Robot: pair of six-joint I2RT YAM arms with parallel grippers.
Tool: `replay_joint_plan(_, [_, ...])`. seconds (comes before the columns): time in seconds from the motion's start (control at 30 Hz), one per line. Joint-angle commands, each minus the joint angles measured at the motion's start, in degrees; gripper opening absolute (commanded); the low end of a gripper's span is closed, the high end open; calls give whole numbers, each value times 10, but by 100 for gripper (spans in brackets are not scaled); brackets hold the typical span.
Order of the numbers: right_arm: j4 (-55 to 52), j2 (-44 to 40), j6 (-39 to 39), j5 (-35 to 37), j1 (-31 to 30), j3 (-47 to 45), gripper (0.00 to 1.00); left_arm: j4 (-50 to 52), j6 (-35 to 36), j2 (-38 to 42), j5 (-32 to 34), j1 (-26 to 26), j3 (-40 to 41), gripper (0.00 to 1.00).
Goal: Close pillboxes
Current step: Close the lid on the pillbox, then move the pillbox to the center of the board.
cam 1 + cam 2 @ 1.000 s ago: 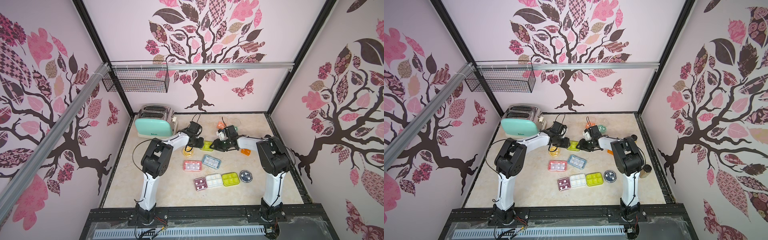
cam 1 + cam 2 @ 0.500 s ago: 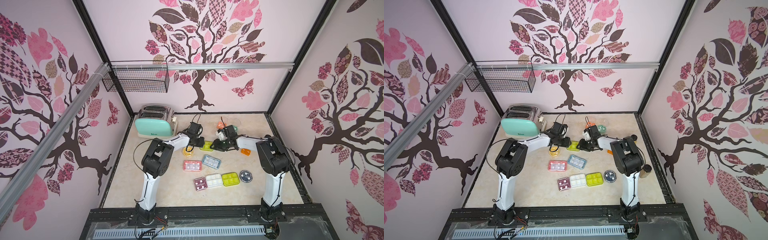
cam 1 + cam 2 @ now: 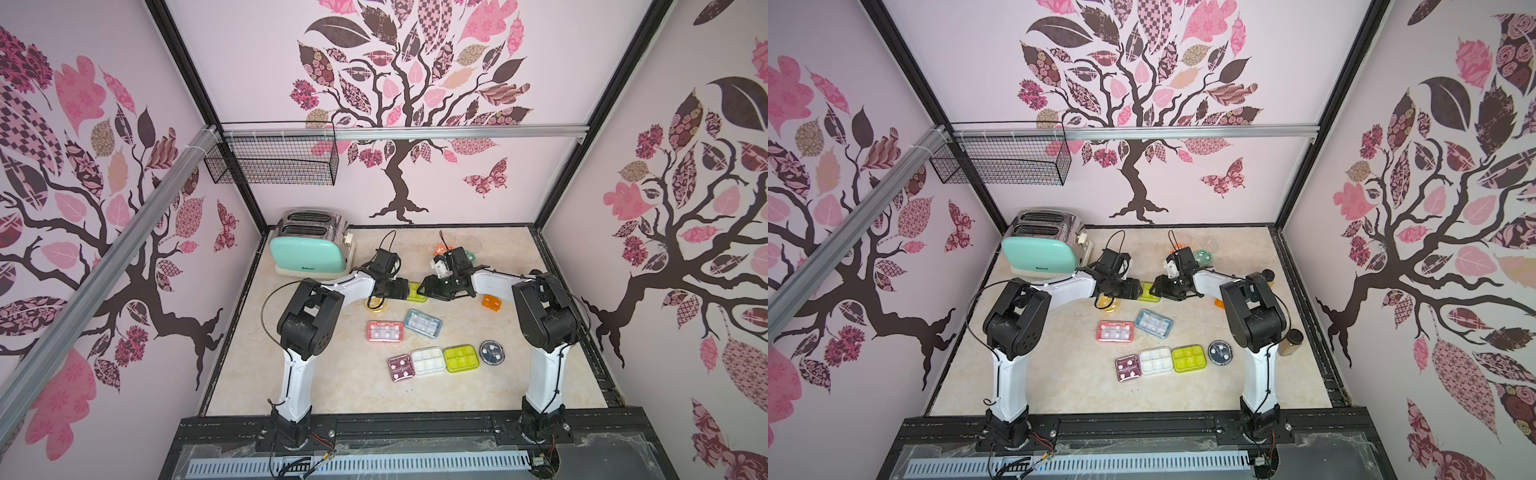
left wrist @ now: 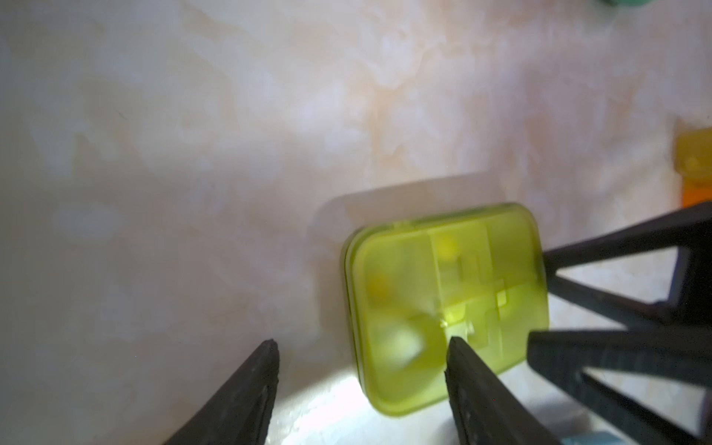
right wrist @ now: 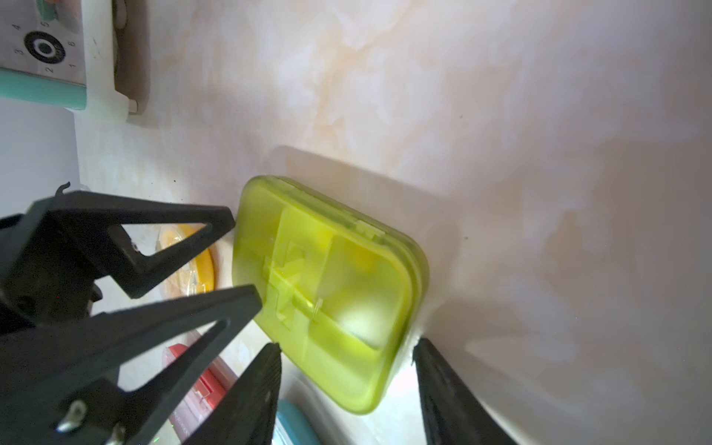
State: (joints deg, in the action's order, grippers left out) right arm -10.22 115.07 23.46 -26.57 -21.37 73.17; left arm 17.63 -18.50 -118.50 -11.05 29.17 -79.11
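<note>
The yellow-green rectangular plastic pillbox (image 3: 417, 291) is lying flat toward the back of the marbled beige bench (image 3: 332, 386). The left claw (image 4: 362, 343) is hanging released, one tip over the box. The right claw (image 5: 346, 345) is straddling the box's end, also released.

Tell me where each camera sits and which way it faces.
Top views: high above the table, looking down; left arm and right arm show.
Left wrist: on the left arm, facing the yellow-green pillbox; left jaws and right jaws show.
Right wrist: on the right arm, facing that pillbox from opposite; both jaws show.
Shared: all views show that pillbox.
</note>
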Motion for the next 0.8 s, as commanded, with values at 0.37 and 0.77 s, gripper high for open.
replay_joint_plan(0.37, [-47,52,-18,12,1,73,60,26,-15,-42,-66,-14,-19,59])
replay_joint_plan(0.77, [0,33,-5,-17,-30,16,55,-21,-24,33,-45,-13,85,53])
